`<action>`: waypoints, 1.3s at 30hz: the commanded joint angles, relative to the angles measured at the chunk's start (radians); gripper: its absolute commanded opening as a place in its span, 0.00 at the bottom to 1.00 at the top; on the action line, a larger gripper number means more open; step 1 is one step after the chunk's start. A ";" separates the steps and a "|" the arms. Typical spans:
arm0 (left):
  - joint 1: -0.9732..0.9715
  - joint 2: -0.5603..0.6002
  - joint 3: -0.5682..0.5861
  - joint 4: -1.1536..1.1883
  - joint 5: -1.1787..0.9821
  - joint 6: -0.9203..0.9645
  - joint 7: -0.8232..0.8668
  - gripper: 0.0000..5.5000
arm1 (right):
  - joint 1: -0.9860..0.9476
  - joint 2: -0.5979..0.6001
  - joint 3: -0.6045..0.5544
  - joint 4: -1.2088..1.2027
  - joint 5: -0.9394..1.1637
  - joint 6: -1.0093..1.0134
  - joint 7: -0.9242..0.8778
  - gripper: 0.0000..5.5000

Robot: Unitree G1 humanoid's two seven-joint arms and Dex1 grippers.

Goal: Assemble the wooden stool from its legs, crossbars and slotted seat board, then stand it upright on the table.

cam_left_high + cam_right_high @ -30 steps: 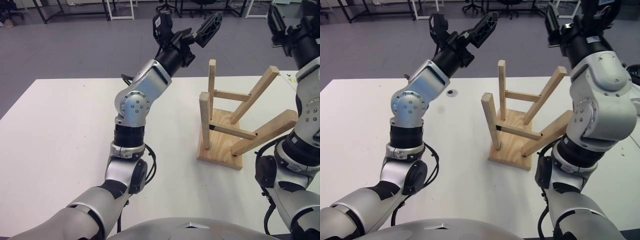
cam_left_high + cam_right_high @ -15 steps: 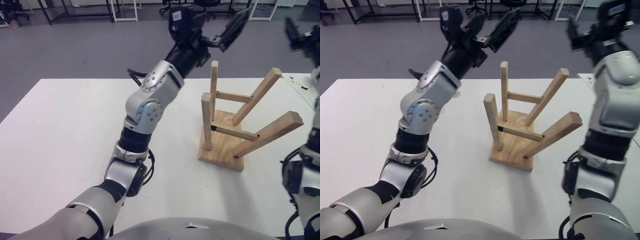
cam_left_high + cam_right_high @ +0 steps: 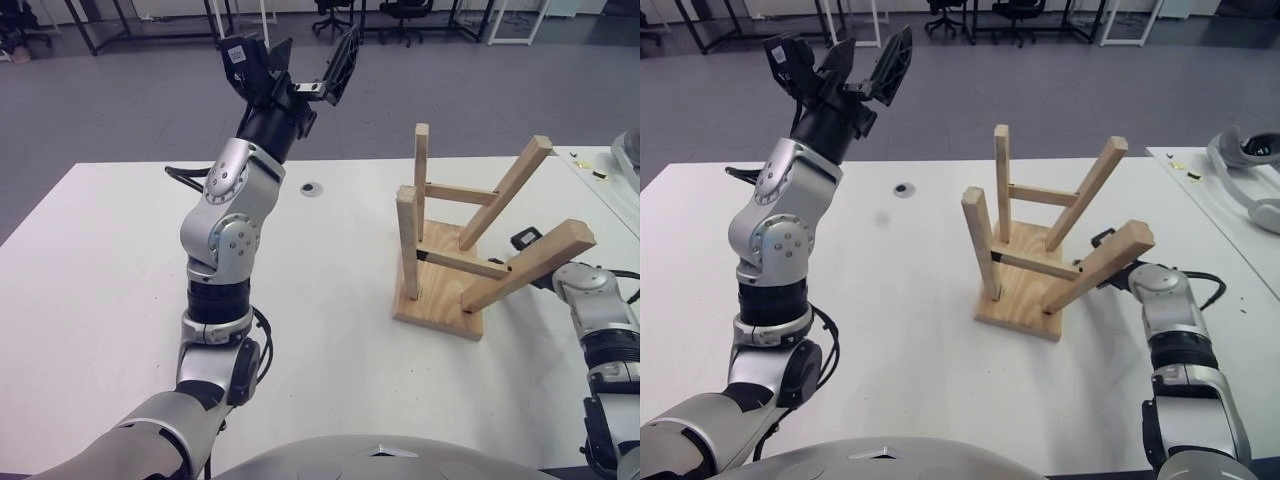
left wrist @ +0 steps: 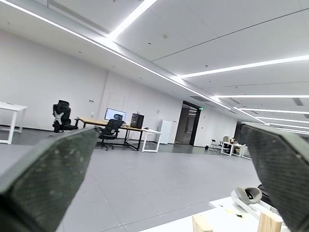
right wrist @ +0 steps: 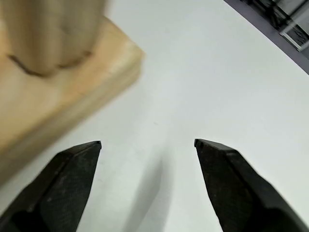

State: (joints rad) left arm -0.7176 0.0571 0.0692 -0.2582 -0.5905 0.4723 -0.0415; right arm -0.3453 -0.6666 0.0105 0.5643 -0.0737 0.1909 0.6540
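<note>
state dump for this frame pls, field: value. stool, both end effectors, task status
stool: upside down on the table
seat board: flat on the table
legs: four, pointing up
crossbars: two seen, joining legs
left end effector: open, empty, raised high, to the stool's left
right end effector: open, empty, low over the table beside the seat board's edge
status: looks assembled, not yet stood upright
</note>
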 commanded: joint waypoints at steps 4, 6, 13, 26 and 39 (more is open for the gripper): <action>-0.008 0.001 0.004 -0.007 0.007 0.037 -0.006 0.98 | 0.136 0.128 0.146 -0.329 0.020 0.189 0.047 0.66; -0.009 0.007 0.004 -0.021 0.014 0.045 -0.004 0.98 | 0.135 0.117 0.111 -0.345 0.035 0.216 0.026 0.66; 0.027 0.201 0.150 -0.161 -0.181 0.188 -0.147 0.98 | 0.036 0.050 -0.216 -0.587 0.177 0.376 -0.097 0.66; 0.242 0.401 -0.027 -0.155 -0.457 0.459 -0.411 0.98 | 0.108 0.186 -0.398 -1.176 1.377 0.899 -0.234 0.66; 0.239 0.433 -0.105 -0.148 -0.527 0.473 -0.400 0.98 | 0.045 0.101 -0.341 -1.079 1.381 0.751 -0.345 0.66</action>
State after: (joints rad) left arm -0.4874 0.4972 -0.0137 -0.4326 -1.0291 0.7952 -0.4841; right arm -0.2520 -0.5391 -0.3554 -0.5757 1.3124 0.9219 0.3417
